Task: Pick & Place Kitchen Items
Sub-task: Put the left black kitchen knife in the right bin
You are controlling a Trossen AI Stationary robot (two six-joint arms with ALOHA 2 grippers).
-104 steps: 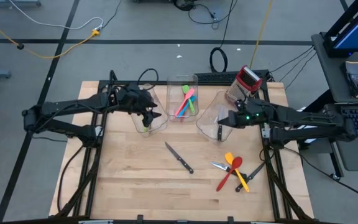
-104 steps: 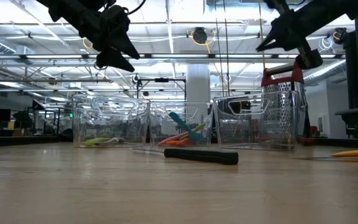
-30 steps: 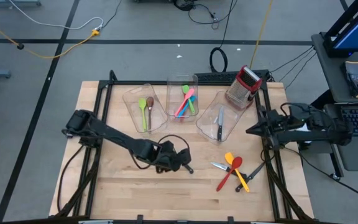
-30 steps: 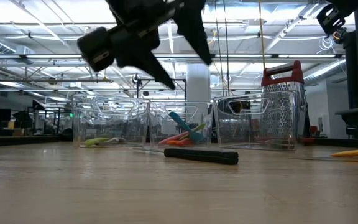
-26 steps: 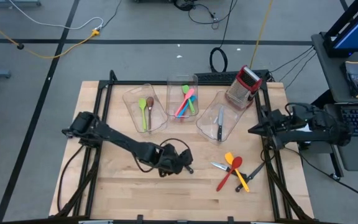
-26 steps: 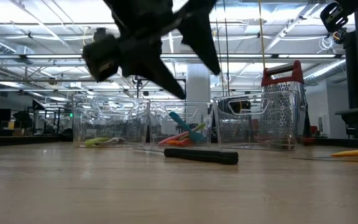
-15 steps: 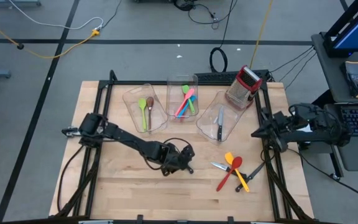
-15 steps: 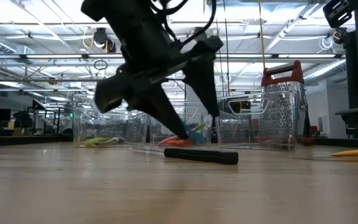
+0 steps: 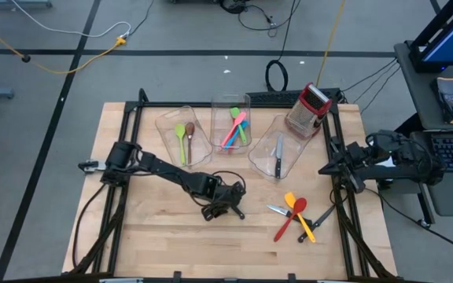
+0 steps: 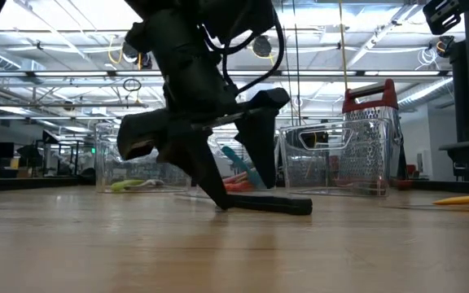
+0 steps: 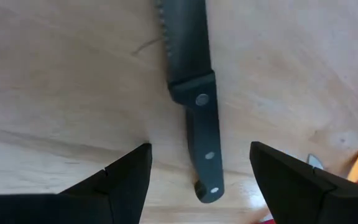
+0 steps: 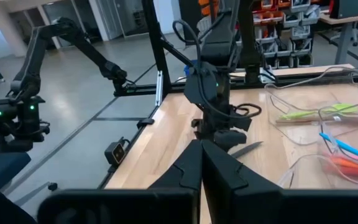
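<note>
A black-handled steel knife [image 9: 215, 187] lies flat on the wooden table's middle. My left gripper [image 9: 226, 204] is low over it, pointing down and open. In the left wrist view one finger stands on each side of the riveted handle [image 11: 204, 140], with a gap to it on both sides. In the low view the left gripper [image 10: 238, 191] reaches almost to the table at the handle [image 10: 277, 205]. My right gripper [image 9: 323, 167] waits at the table's right edge, shut and empty [image 12: 201, 168]. Yellow and red utensils [image 9: 293, 214] and two more knives lie loose near the right corner.
Three clear bins stand at the far side. The left bin [image 9: 181, 140] holds a green and a brown spoon, the middle bin [image 9: 233, 126] coloured utensils, the right bin [image 9: 278, 151] a knife. A red-topped grater [image 9: 308, 108] stands beside them. Bare wood lies near and left.
My left gripper has come down from well above the table until its open fingers straddle the knife's handle, shifting far toward the near edge and a little to the right. The knife has not moved. My right arm has drawn back a little toward the right edge.
</note>
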